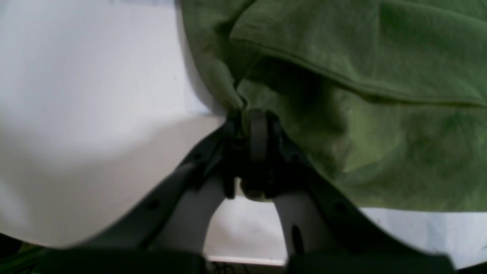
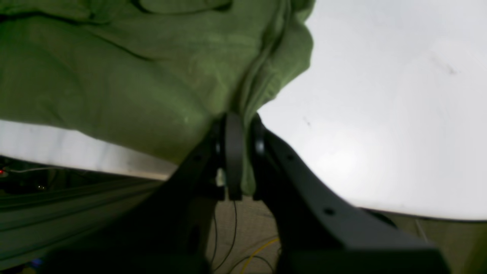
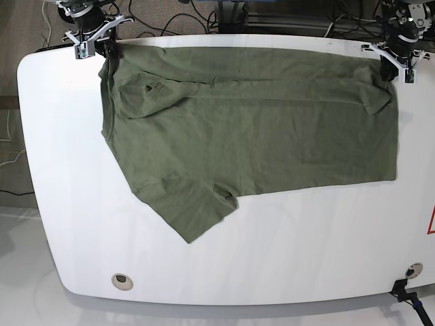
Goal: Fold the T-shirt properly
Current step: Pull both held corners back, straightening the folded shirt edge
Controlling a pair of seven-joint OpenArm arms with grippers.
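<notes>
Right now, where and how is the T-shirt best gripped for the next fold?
Probably keep both corners of the T-shirt nearest the arms, coming from the robot's side: left gripper and right gripper already pinch opposite ends of that long straight edge.

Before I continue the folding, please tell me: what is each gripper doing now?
Left gripper: closed on the T-shirt.
Right gripper: closed on the T-shirt.

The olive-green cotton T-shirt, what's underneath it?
The white tabletop shows all around the olive-green cotton T-shirt and evidently runs on beneath it. Whatever else might lie under the cloth is covered, so I can't tell.
</notes>
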